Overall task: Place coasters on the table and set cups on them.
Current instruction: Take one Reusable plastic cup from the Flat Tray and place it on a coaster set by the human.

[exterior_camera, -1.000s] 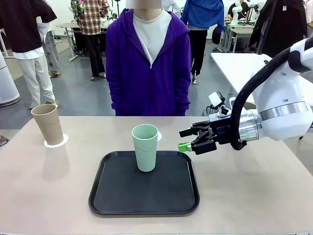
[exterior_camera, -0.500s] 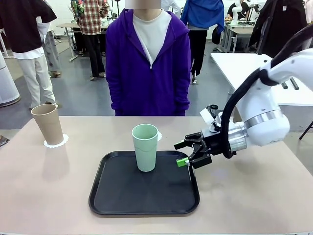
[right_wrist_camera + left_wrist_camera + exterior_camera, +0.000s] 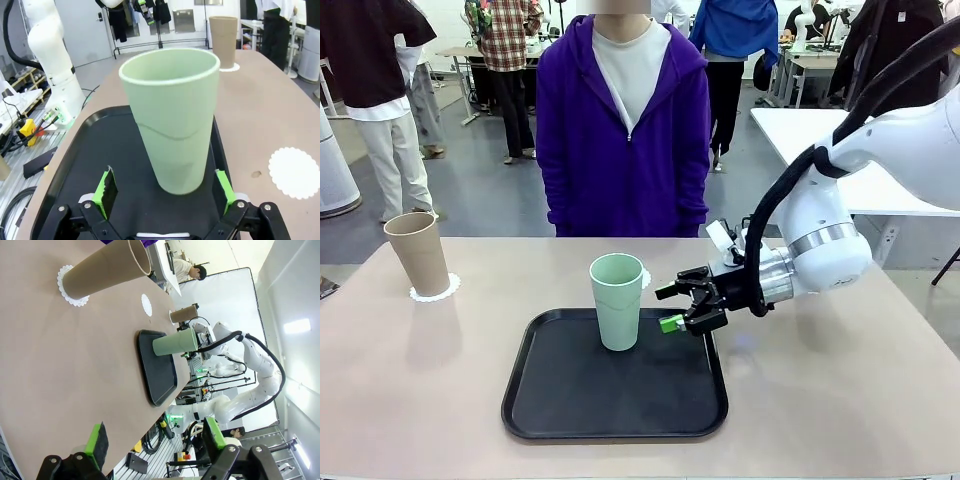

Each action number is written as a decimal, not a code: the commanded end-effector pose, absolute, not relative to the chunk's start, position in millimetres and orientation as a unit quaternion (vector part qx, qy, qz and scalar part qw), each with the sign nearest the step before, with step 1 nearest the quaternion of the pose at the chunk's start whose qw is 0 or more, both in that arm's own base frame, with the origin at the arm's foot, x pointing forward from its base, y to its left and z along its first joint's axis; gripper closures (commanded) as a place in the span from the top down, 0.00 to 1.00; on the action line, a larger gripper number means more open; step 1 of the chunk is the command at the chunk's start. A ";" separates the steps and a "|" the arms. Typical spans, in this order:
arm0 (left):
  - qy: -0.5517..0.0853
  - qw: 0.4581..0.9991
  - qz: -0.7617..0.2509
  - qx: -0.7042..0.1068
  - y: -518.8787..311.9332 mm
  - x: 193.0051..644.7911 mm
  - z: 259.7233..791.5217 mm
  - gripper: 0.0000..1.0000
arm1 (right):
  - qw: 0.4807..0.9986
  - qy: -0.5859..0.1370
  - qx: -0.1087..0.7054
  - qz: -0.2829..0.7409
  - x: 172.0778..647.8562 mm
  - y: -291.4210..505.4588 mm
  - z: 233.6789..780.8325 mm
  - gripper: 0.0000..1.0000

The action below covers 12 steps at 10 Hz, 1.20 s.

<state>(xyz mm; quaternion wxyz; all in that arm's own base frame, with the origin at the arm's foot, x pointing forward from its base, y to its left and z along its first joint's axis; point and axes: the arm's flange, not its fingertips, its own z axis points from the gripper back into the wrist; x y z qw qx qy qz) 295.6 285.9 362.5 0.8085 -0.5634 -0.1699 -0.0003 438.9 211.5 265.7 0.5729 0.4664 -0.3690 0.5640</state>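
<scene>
Gripper beside the green cup on the tray

Green cup (image 3: 617, 314) stands upright on the black tray (image 3: 614, 400), toward the tray's far edge, and the tray sits at the middle of the counter (image 3: 840, 400), near its front edge. The right gripper (image 3: 674, 308) reaches in from the right, just beside the cup at the tray's far right corner, jaws spread wide and holding nothing. In the right wrist view the cup (image 3: 172, 120) rises just ahead of the gap between the two green pads (image 3: 106, 189), clear of both.

A brown cup (image 3: 417, 253) stands upright on a coaster (image 3: 438, 292) close to the counter's far left corner. A bare coaster (image 3: 295, 171) lies on the counter beside the tray's far edge, peeping out from behind the green cup in the front view. In the left wrist view a second brown cup (image 3: 182, 315) shows past the tray; what it rests on is too small to tell.

The left gripper (image 3: 155, 440) hangs over the counter's left edge, jaws wide apart and empty. A person (image 3: 623, 120) in a purple hooded jacket stands at the far edge, arms down.
</scene>
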 end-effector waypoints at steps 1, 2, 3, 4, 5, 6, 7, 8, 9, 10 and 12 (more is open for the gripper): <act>-0.174 0.808 0.001 -0.563 286.8 294.4 363.4 1.00 | 0.570 -0.378 0.481 0.549 441.2 221.1 264.4 1.00; -0.174 0.808 0.001 -0.563 286.8 294.4 363.4 1.00 | 0.568 -0.379 0.483 0.548 442.1 224.7 263.0 1.00; -0.174 0.808 0.001 -0.563 286.8 294.4 363.4 1.00 | 0.570 -0.377 0.481 0.549 444.0 229.0 259.6 1.00; -0.174 0.808 0.001 -0.563 286.8 294.4 363.4 1.00 | 0.572 -0.375 0.479 0.550 445.5 232.0 255.3 1.00; -0.174 0.808 0.001 -0.563 286.8 294.4 363.4 1.00 | 0.572 -0.376 0.477 0.551 448.0 235.3 252.4 1.00; -0.174 0.808 0.001 -0.563 286.8 294.4 363.4 1.00 | 0.573 -0.377 0.476 0.550 450.1 237.9 250.4 1.00; -0.174 0.808 0.001 -0.563 286.8 294.4 363.4 1.00 | 0.571 -0.381 0.478 0.548 450.3 240.7 249.1 1.00; -0.174 0.808 0.001 -0.563 286.8 294.4 363.4 1.00 | 0.570 -0.381 0.479 0.548 451.4 245.0 249.3 1.00; -0.174 0.808 0.001 -0.563 286.8 294.4 363.4 1.00 | 0.568 -0.380 0.480 0.550 451.1 249.1 248.6 1.00; -0.174 0.808 0.001 -0.563 286.8 294.4 363.4 1.00 | 0.568 -0.377 0.483 0.549 450.9 251.2 246.5 1.00; -0.174 0.808 0.001 -0.563 286.8 294.4 363.4 1.00 | 0.567 -0.377 0.485 0.548 451.8 253.9 243.8 1.00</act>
